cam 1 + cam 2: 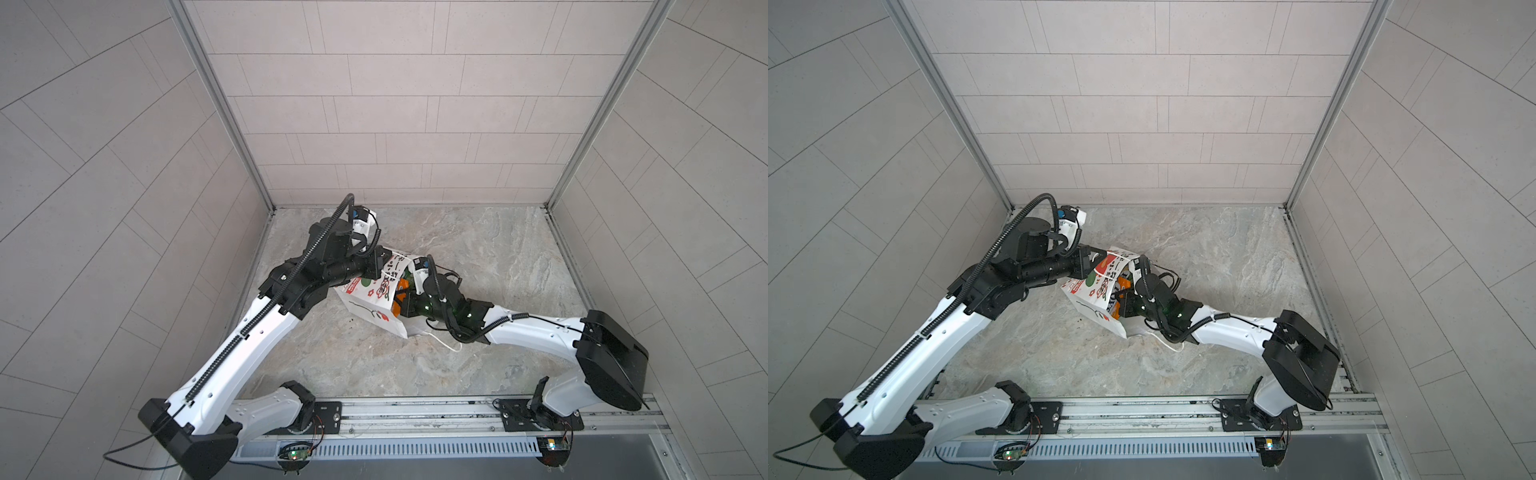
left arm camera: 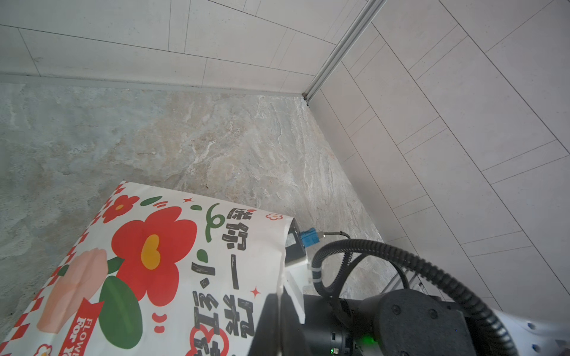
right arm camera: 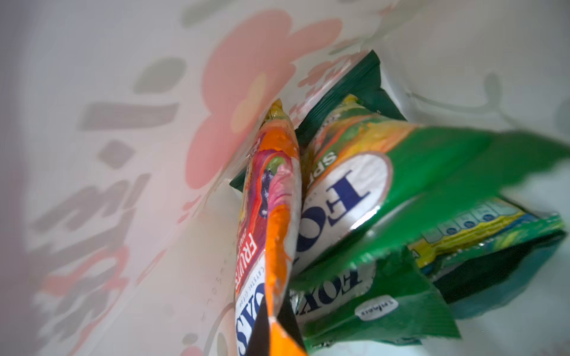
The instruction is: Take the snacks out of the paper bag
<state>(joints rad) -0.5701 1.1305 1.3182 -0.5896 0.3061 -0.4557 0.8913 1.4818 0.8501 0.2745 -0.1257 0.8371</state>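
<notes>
On the marbled desk (image 1: 478,249) the white paper bag (image 1: 370,309) lies tipped near the middle, its upper rim pinched in the closed left hand (image 2: 277,326). Inside it are a dark green crisp bag (image 3: 361,83), green FOX'S packets (image 3: 431,166), and an orange-pink FOX'S packet (image 3: 277,191) clamped by the right hand (image 3: 277,339).

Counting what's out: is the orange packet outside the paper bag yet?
No, the right wrist view shows the orange packet lying inside the paper bag.
</notes>
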